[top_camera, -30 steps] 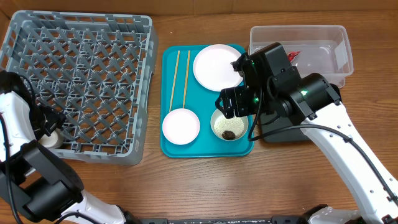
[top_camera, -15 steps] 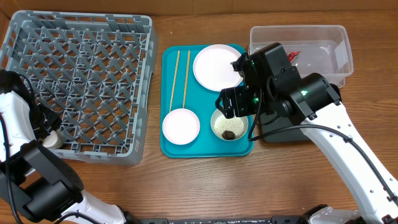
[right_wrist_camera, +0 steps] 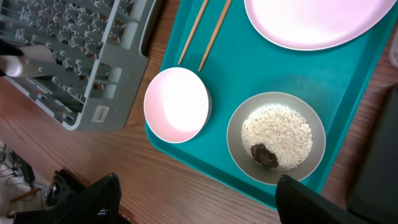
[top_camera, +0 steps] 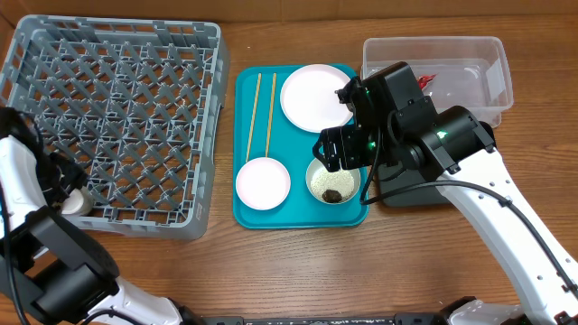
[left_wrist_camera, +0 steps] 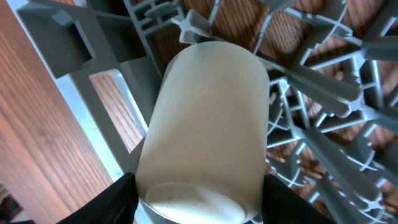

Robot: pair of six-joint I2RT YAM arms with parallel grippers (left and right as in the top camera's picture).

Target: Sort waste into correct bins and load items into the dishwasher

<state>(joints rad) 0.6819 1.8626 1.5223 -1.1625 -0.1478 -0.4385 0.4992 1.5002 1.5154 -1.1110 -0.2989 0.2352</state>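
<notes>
Grip first: L pincer point(left_wrist_camera: 199, 196) is closed partway onto the white cup point(left_wrist_camera: 205, 124), 1 black finger pressed to each side of its near end, so the cup is held. Cup's long axis runs straight out from the pincer, far end pointing up-frame & a bit right into the lattice of the grey rack point(top_camera: 126, 108). It sits at the rack's near-L corner, against the side wall. Can't tell whether it rests on the grid or hangs in the grip. L arm is the only 1 near it; R arm is well apart, over the teal tray. Judging by that, the coming move is prob. a tip or lift along that axis to seat the cup in a cell, then let go; the wall ribs just beside it could snag. R pincer point(right_wrist_camera: 198, 186) hangs wide open w/ nothing in it, above the teal tray point(top_camera: 302, 213), nearest the bowl point(right_wrist_camera: 234, 137) w/ rice point(right_wrist_camera: 277, 127) & 1 brown lump point(right_wrist_camera: 264, 155). Count: 1 cup, 2 bowls (the other, a pinkish bowl point(right_wrist_camera: 177, 104), is empty), 1 plate point(right_wrist_camera: 311, 22), 2 chopsticks point(top_camera: 270, 113) side by side lengthwise on the tray, 1 red wrapper point(top_camera: 426, 81) inside the 1 clear tub point(top_camera: 433, 43), 1 black tray point(top_camera: 402, 197) mostly under the R arm, 1 rack, all on the bench point(top_camera: 271, 271).
</notes>
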